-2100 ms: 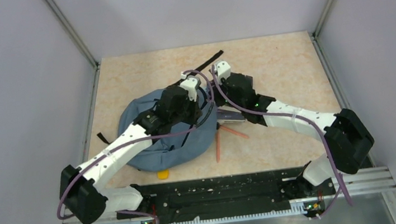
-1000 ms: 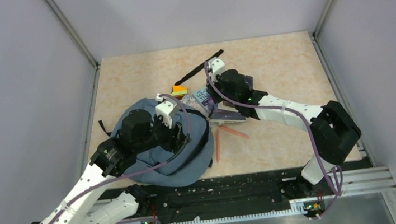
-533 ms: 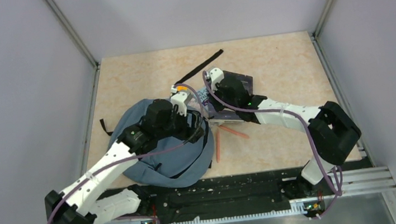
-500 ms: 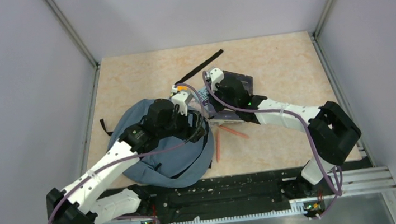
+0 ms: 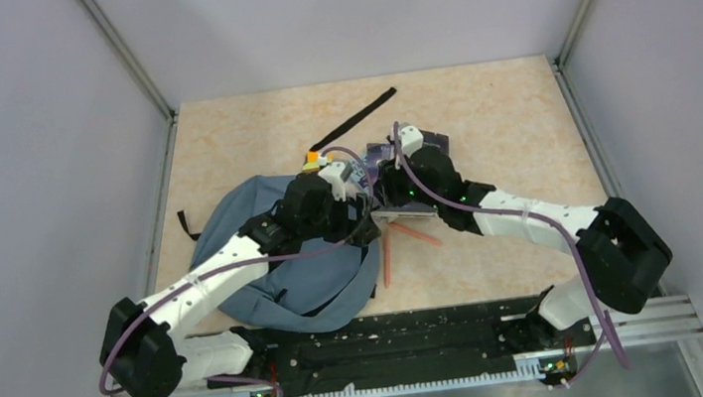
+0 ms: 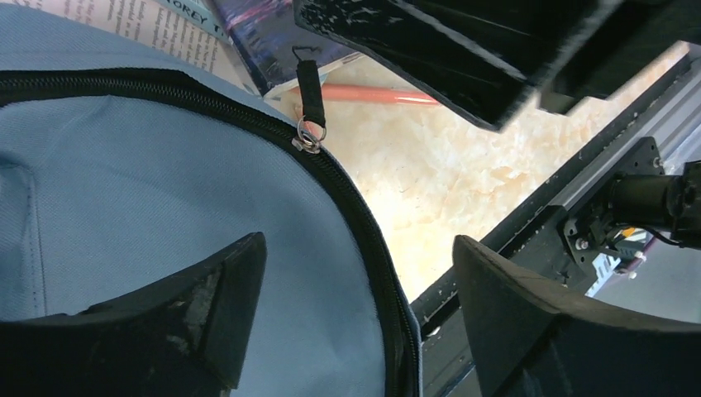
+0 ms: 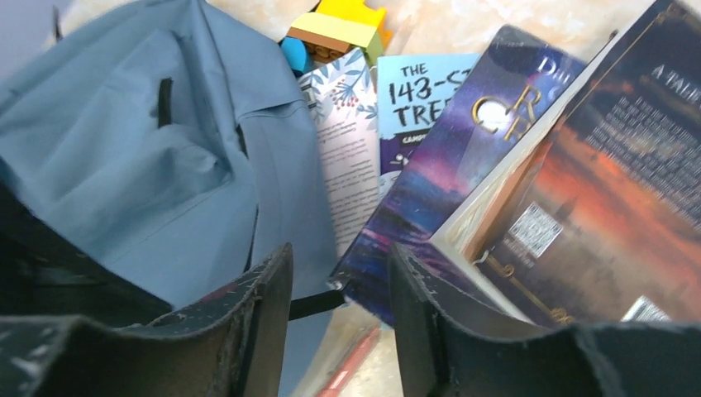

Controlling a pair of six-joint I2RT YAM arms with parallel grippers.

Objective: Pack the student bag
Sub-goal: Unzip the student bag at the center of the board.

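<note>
Left end effector (image 6: 355, 258) wide over student bag (image 5: 307, 281), steadying it; right end effector (image 7: 339, 266) narrow near zipper pull (image 6: 311, 87), likely to open it.

Overhead, where the two arms meet, their wrist housings cover both claws and most of the books (image 5: 426, 138) beside the student bag (image 5: 230, 222). From the left wrist, the bag runs off the left and bottom edges, and a blurred black shape (image 6: 463, 50) hides one end of the orange pencil (image 6: 372, 93). From the right wrist, the dark book (image 7: 612, 207) is cut by the right edge. The right claw (image 7: 340, 273) does not pinch the zipper pull (image 7: 314, 304).
</note>
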